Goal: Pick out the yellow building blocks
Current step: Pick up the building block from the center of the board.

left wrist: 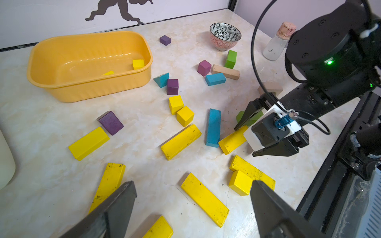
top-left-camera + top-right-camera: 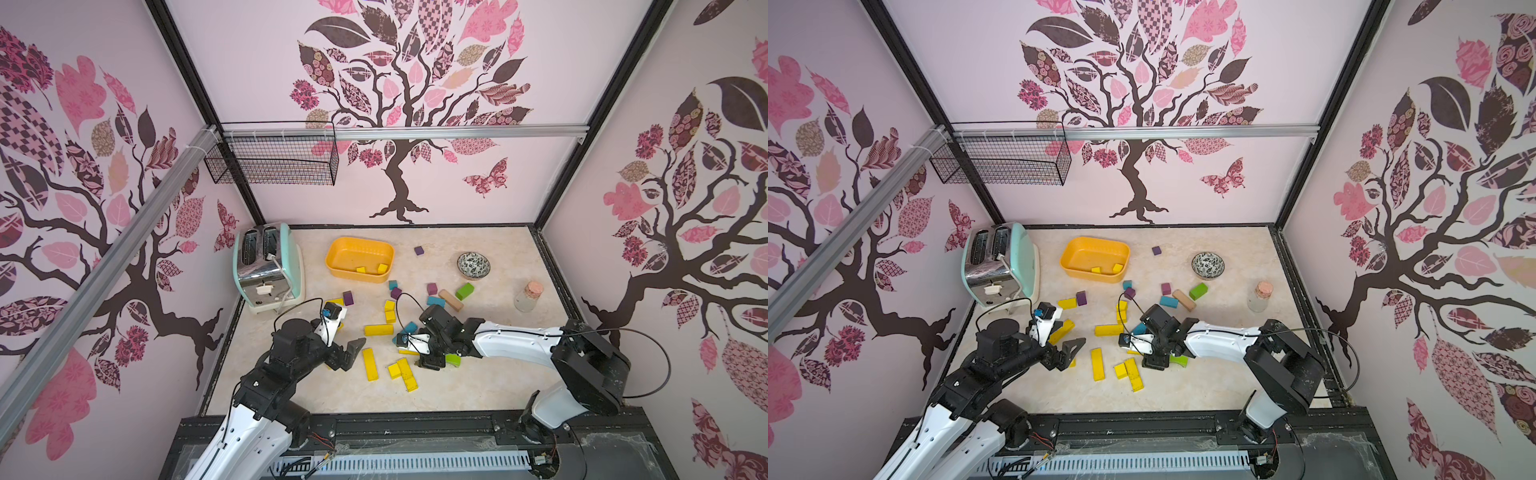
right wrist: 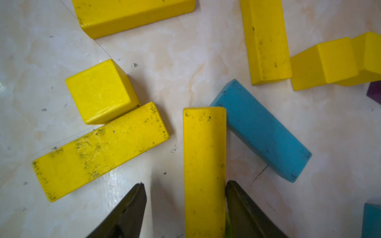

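While the worktop has about ten yellow blocks lying loose among other colours, the orange tub at the back holds just two, so it's early days. The left gripper hangs wide open and empty. The right gripper straddles a yellow bar, one jaw touching, not clamped yet.

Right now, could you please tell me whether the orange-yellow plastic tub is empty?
Not empty: the orange-yellow plastic tub holds two small yellow wooden blocks on its floor.
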Motion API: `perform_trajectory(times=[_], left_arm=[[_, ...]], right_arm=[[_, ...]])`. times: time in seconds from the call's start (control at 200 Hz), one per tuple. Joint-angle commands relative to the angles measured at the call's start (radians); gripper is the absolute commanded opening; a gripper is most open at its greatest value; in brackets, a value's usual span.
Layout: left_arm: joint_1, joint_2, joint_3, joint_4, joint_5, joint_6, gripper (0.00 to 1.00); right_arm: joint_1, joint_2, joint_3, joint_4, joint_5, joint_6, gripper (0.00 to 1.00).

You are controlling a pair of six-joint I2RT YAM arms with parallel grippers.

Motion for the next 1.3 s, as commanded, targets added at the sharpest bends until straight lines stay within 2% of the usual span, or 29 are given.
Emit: perform_trajectory(times=[0.0,0.23,0.54,0.95,1.296], left_arm=[[-0.003,-0.001,-0.011,0.014,-0.015,0.004,0.94],[-0.003,0.0,-0.012,0.015,-0.021,0.006,0.94],[-0.002,-0.011,-0.017,0.015,-0.035,0.015,0.95],[-0.001,-0.025,-0.02,0.017,-0.06,0.018,0.96],[-0.001,-0.04,-0.023,0.02,-0.071,0.022,0.97]], right_arm=[[0.008,0.017,0.039,-0.013,-0.015,-0.009,0.66],[0.012,0.053,0.052,-0.022,-0.009,-0.02,0.66],[0.023,0.082,0.06,-0.017,0.002,0.003,0.61],[0.034,0.083,0.067,-0.022,0.009,-0.003,0.6],[0.034,0.093,0.103,-0.056,0.003,-0.009,0.48]])
